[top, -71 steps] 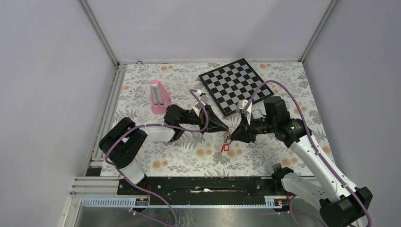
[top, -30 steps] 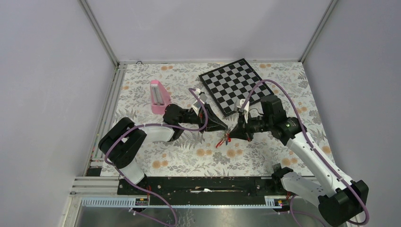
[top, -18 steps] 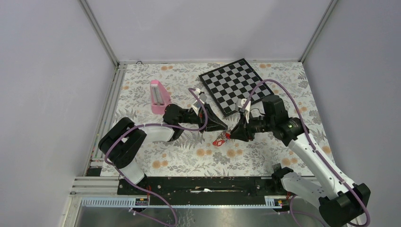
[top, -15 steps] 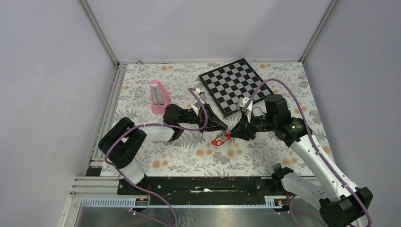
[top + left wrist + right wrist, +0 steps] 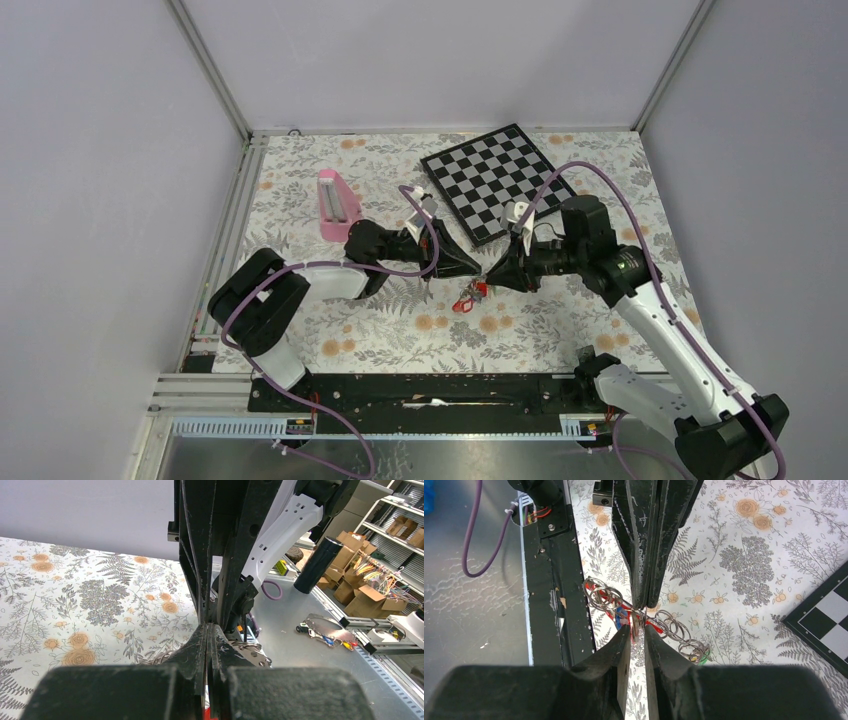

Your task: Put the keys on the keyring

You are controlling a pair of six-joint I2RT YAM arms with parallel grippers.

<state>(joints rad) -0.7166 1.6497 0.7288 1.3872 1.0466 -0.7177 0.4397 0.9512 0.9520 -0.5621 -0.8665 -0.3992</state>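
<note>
The keyring (image 5: pixel 658 625), a red loop, hangs well above the table between both grippers, and shows as a red bundle (image 5: pixel 463 302) in the top view. My left gripper (image 5: pixel 478 270) is shut on it, with red showing between its fingers (image 5: pixel 207 628). In the right wrist view those shut fingers (image 5: pixel 642 605) come down from above. Keys hang on chained steel rings (image 5: pixel 600 596), one with a blue tag (image 5: pixel 620 616), one with a green tag (image 5: pixel 705 656). My right gripper (image 5: pixel 637 639) faces the bundle with its jaws slightly apart. A thin metal piece stands at its tips. Whether it is pinched is unclear.
A chessboard (image 5: pixel 495 180) lies at the back right, close behind the right arm. A pink block (image 5: pixel 335 203) sits at the back left. The black base rail (image 5: pixel 551 580) runs along the near table edge, well away from the hanging keys.
My right gripper's jaws have closed a little further, and that arm has risen a little. The red bundle swung slightly left. The left gripper has held still.
</note>
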